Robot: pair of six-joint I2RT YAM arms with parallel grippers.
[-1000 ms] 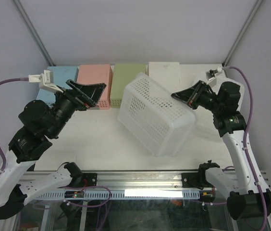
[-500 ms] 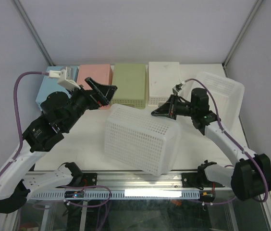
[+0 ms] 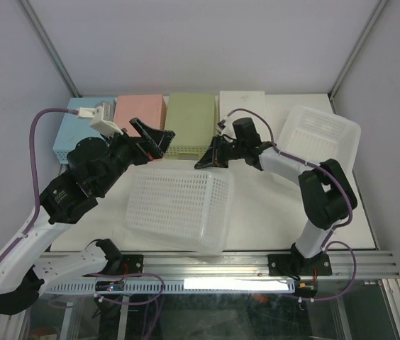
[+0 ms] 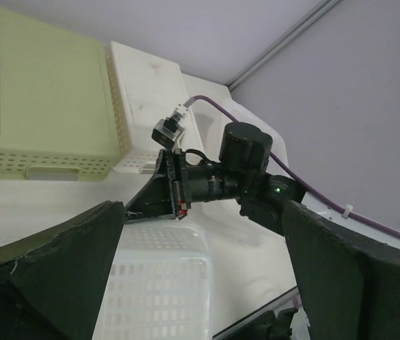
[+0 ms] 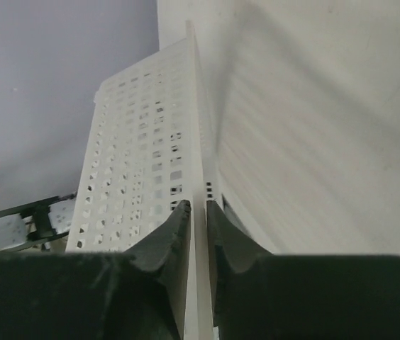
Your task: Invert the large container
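Observation:
The large white perforated container (image 3: 179, 209) lies tilted at the table's middle front, a closed perforated face turned up. My right gripper (image 3: 207, 159) is shut on the rim at its far edge; in the right wrist view the fingers (image 5: 179, 227) pinch the thin white wall (image 5: 136, 177). My left gripper (image 3: 150, 140) is open and empty, hovering above the container's far left corner without touching it. In the left wrist view the container (image 4: 157, 283) shows between my spread left gripper (image 4: 201, 212), with the right gripper (image 4: 150, 202) beyond it.
A smaller white basket (image 3: 320, 138) stands at the right. Four upturned bins line the back: blue (image 3: 65, 134), pink (image 3: 140, 113), green (image 3: 191, 120) and white (image 3: 241, 110). The table's front rail (image 3: 207, 262) lies just below the container.
The right arm has swung left across the table, carrying the container leftward and tipping it down from a steep tilt to nearly flat. The left gripper has stayed open and moved slightly right.

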